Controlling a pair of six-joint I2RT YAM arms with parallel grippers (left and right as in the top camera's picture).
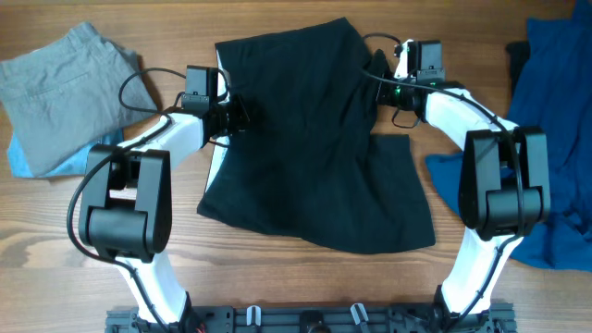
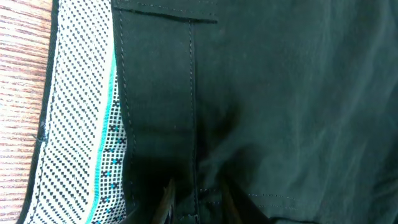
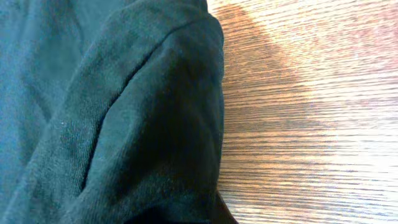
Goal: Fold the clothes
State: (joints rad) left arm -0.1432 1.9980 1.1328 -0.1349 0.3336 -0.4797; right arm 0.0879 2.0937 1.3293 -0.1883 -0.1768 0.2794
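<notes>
The black shorts (image 1: 314,148) lie spread on the middle of the wooden table, one leg folded over at the upper right. My left gripper (image 1: 239,116) is at their left edge, by the pale dotted inner waistband (image 2: 81,124). Its two fingers (image 2: 168,200) pinch a seamed ridge of the black cloth, with the left gripper (image 2: 198,193) part open on the shorts. At the shorts' upper right edge, my right gripper (image 1: 381,88) is shut under a raised fold of black cloth (image 3: 143,124). That fold hides most of its jaws.
A grey garment (image 1: 60,88) lies at the far left on top of a light-blue piece (image 1: 23,157). A deep-blue garment (image 1: 555,139) is heaped along the right edge. Bare wood (image 3: 311,112) lies to the right of the fold.
</notes>
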